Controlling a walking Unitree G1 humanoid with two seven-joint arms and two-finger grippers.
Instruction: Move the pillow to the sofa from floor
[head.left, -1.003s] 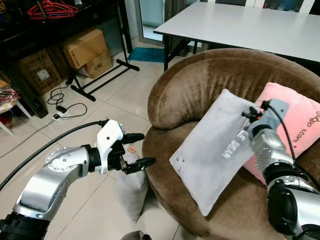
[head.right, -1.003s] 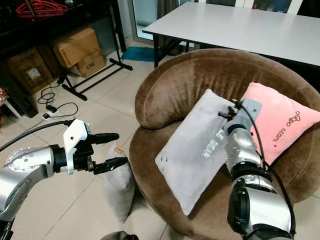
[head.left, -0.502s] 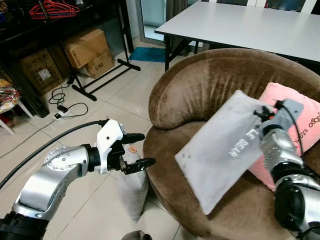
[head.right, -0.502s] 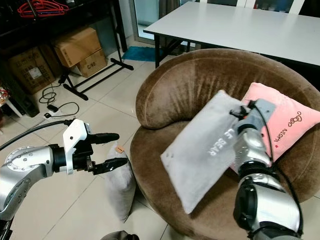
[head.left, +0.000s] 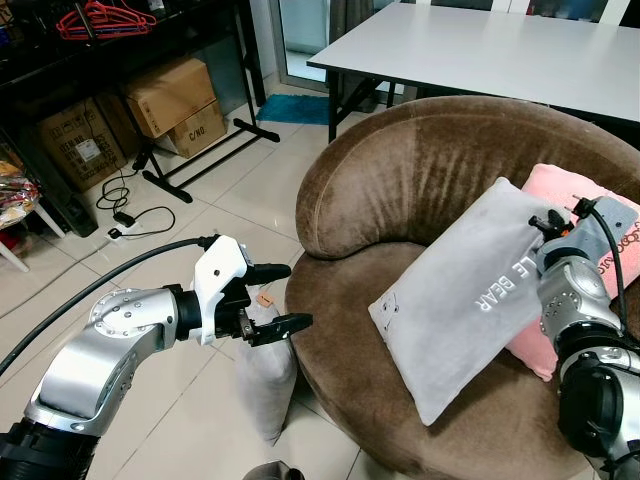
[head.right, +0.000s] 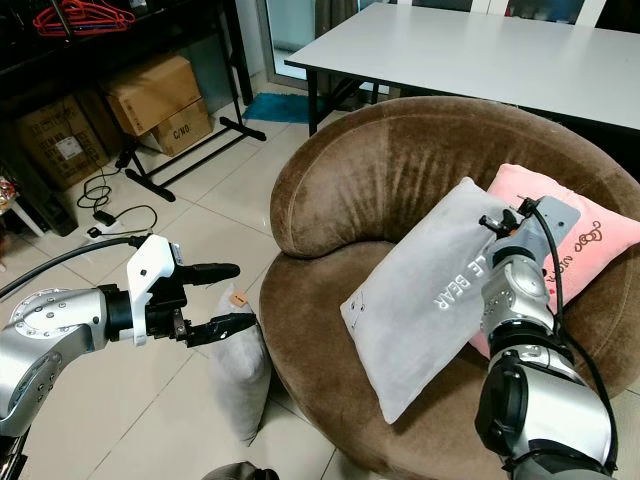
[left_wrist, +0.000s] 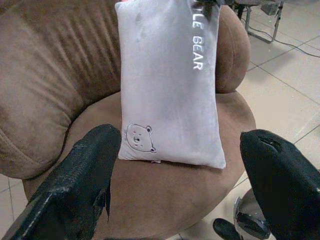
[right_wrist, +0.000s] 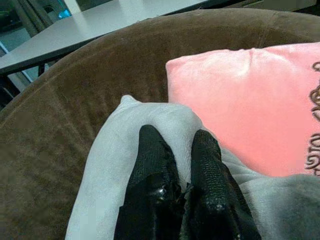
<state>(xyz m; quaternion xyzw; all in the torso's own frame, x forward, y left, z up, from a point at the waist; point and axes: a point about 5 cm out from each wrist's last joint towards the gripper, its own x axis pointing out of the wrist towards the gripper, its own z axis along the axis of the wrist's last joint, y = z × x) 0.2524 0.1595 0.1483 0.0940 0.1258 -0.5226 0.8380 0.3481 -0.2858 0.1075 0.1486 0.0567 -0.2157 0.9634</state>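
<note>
A plush brown velvet sofa carries a soft grey fabric pillow with white stitched lettering, beside a pink velour cushion. Matt black fingers of the right gripper pinch the grey cloth. The left gripper joins a brushed silver metal arm over glossy pale floor tiles; cardboard boxes stand far left.

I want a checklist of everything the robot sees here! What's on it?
Surface: brown sofa, tiled floor.
Job's things: grey pillow on the sofa seat, leaning on the pink pillow; second grey pillow on the floor beside the sofa.
Clutter: boxes, red hangers.
Grippers: right gripper pinches the grey pillow's top corner; left gripper open above the floor pillow.
Cables: power strip and cord on the floor.
Surroundings: white table behind.
</note>
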